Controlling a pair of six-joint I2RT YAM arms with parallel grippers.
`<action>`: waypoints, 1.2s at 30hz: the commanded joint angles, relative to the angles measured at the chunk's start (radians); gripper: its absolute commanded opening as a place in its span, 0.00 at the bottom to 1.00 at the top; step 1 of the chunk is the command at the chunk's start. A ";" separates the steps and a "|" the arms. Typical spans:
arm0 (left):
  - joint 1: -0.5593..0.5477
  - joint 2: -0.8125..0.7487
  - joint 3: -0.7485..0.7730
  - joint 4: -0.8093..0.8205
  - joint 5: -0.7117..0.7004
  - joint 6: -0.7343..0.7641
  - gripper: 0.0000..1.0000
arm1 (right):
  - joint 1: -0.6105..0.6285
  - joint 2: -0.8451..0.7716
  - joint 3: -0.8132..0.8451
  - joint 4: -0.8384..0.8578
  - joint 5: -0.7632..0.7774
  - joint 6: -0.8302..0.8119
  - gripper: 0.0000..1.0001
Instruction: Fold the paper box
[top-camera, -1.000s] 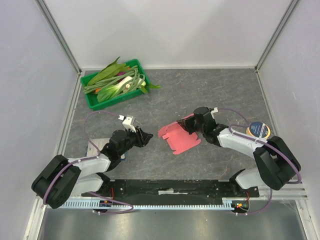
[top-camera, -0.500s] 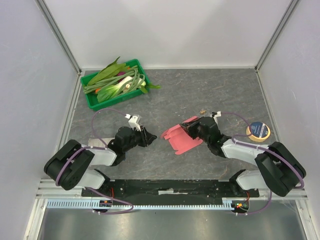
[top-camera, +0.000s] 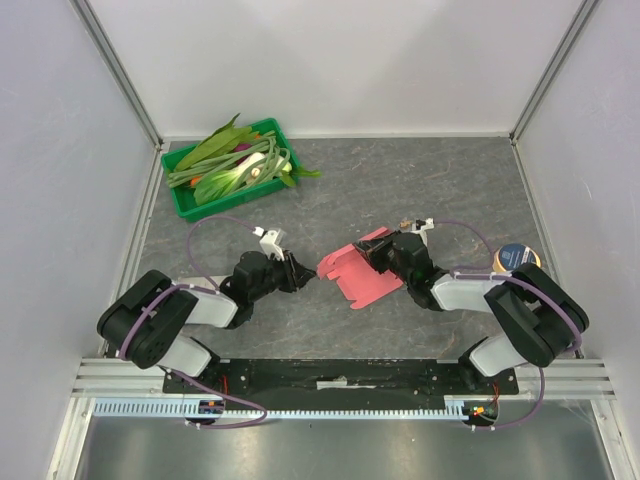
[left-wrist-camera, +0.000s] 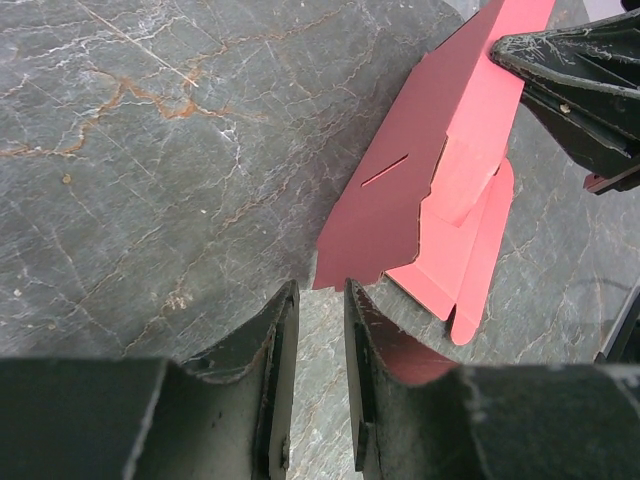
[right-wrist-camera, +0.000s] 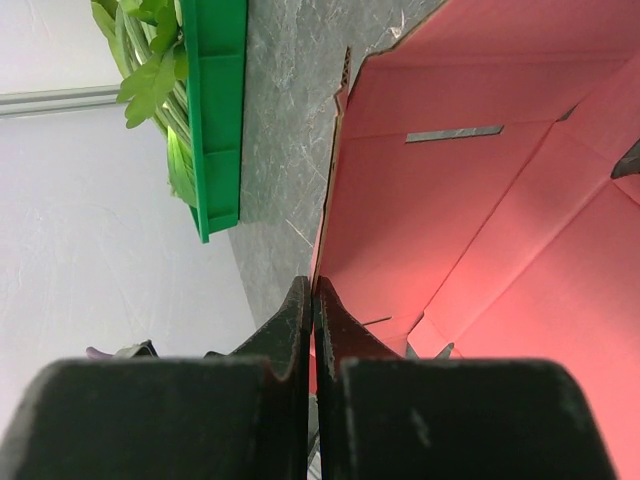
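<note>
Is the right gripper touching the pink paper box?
Touching. The right wrist view shows the right gripper with jaws shut on the pink-red cardboard paper box, at its edge.

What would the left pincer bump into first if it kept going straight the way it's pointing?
Most likely the paper box: its near corner lies just ahead of the left pincer, roughly in line with the gap between its tips. Height is hard to judge from here.

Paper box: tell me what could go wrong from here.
1. The left pincer, jaws barely parted at a corner of the paper box, may shove and buckle the thin card instead of straddling it.
2. The right pincer pinches only an edge; a tug could tear it or slip it free.
</note>
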 joint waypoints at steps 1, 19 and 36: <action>0.002 0.022 0.043 0.024 0.030 0.028 0.31 | 0.012 0.005 -0.020 -0.091 0.058 -0.058 0.00; -0.012 -0.105 -0.113 0.055 -0.088 -0.091 0.43 | 0.010 0.011 0.008 -0.137 0.056 -0.153 0.00; -0.300 0.147 -0.020 0.288 -0.313 -0.127 0.46 | 0.028 0.000 0.071 -0.308 0.072 0.029 0.00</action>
